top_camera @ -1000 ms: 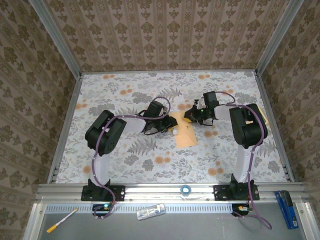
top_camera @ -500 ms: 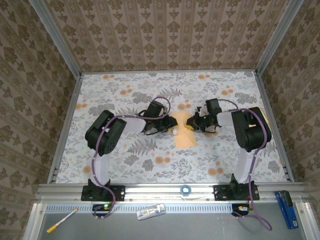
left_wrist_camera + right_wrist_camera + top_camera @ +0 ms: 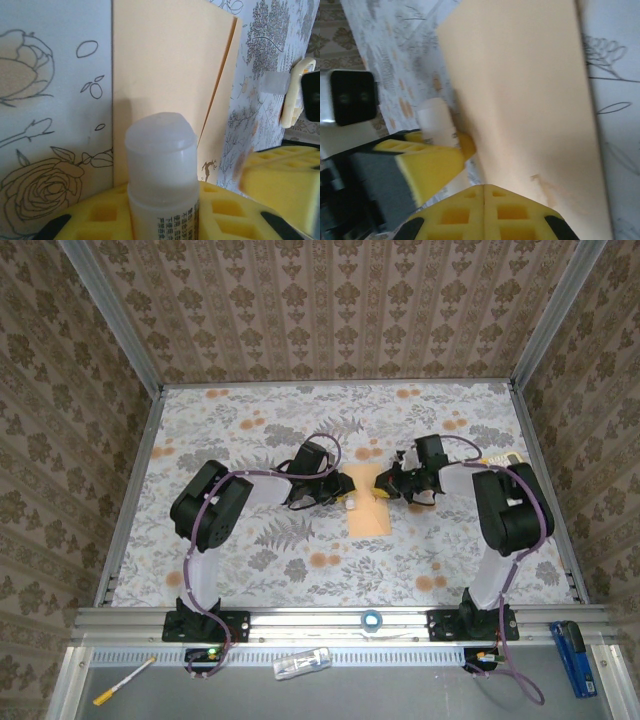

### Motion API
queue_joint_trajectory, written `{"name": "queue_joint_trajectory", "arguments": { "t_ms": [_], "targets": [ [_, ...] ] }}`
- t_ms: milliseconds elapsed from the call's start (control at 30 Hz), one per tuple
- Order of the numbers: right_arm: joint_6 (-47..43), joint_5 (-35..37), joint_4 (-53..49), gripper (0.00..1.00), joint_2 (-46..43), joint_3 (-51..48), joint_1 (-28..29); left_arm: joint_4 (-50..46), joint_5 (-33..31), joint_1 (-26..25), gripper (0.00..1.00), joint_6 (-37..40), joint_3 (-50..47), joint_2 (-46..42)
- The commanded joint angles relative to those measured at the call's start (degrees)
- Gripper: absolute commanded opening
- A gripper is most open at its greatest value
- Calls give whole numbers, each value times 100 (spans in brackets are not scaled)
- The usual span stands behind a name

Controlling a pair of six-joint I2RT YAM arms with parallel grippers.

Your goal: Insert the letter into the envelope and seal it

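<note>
Now, sealing: left tool grips a glue stick over the envelope, closed right tool opposite; gluing it shut likely follows.

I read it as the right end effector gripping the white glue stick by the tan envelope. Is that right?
Not quite. It is the left end effector that grips the white glue stick by the tan envelope. The left wrist view shows the stick held between its own yellow fingers.

Floral-clothed table, tan envelope lying flat — mid-table
</note>
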Motion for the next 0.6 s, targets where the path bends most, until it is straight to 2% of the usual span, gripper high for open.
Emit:
{"name": "queue_joint_trajectory", "arguments": {
  "t_ms": [0,233,567],
  "targets": [
    [92,-38,-183,5,-358,-87,8,-97,36,1,6,35,60,51],
    [98,1,-161,5,-556,-481,95,-153,64,5,6,57,121,68],
    [321,-50,491,5,-156,-1013,199,-375,109,9,5,179,268,67]
  ]
}}
